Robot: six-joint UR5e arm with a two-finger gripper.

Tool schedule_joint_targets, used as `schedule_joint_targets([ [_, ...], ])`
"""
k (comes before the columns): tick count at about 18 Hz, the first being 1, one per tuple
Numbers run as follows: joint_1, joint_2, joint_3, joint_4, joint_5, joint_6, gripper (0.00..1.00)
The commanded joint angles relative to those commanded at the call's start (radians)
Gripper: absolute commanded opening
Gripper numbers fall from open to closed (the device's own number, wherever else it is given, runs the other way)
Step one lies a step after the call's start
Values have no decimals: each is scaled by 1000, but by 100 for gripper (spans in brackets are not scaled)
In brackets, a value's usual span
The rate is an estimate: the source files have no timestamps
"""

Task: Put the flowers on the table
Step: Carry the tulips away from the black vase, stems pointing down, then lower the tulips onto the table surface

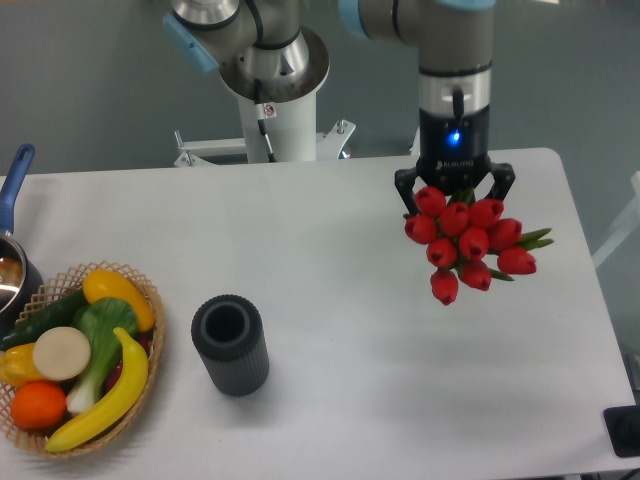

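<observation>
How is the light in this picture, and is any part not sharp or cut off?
Fixed camera view: soft, even light; the table shows only a faint shadow beside the dark cylinder. A blue lamp glows above the tool. The flowers look slightly soft. The pan is cut off at the left edge.

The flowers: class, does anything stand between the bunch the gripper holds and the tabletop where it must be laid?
Nothing visible does. The gripper holds the flowers above bare table. The dark cylinder and the basket stand far off to the side.
</observation>
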Motion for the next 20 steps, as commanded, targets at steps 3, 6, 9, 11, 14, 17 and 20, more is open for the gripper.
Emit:
schedule_joint_targets([
  [3, -55, -43, -3, -2, 55, 2, 44],
  [6, -109, -89, 9, -2, 136, 5, 44],
  [9, -129, -115, 6, -8, 166, 3, 44],
  [11, -140, -132, 8, -9, 163, -9, 44],
  [14, -149, -176, 0, -11, 161, -31, 44],
  [17, -149, -219, 5, -8, 166, -37, 44],
  [20, -126, -239, 8, -6, 172, -34, 44],
])
